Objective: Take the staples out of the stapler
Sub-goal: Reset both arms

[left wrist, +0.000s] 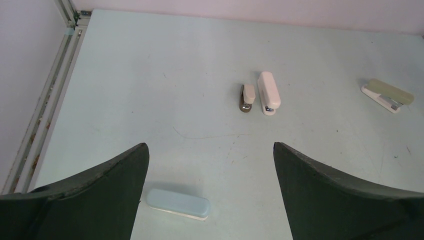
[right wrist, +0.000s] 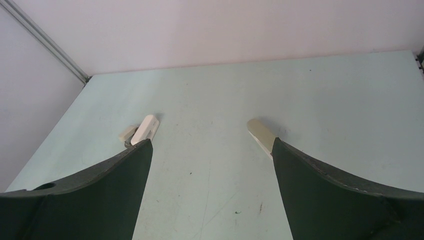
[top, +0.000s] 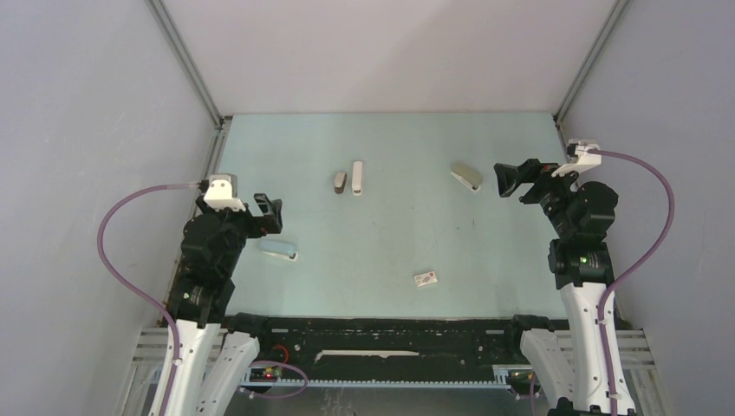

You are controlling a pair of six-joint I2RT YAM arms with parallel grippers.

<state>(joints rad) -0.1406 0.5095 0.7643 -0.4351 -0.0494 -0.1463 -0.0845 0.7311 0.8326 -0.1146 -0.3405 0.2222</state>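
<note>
Stapler point(top: 466, 177) is lying on the worktop point(top: 390, 251), just ahead of the right tool point(top: 504, 180). That tool is gaping wide and gripping nothing. Left tool point(top: 272, 214) is likewise gaping wide and empty, with the stapler sitting well off to its far right.

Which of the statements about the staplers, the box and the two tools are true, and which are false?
1. The left tool and the right tool are both open and hold nothing. True.
2. The small grey-beige stapler lies right beside the slim white stapler. True.
3. The light blue stapler lies against the far wall. False: it lies on the near left side, just below the left tool.
4. The small white box rests on top of a stapler. False: it lies alone on the table, apart from every stapler.
</note>
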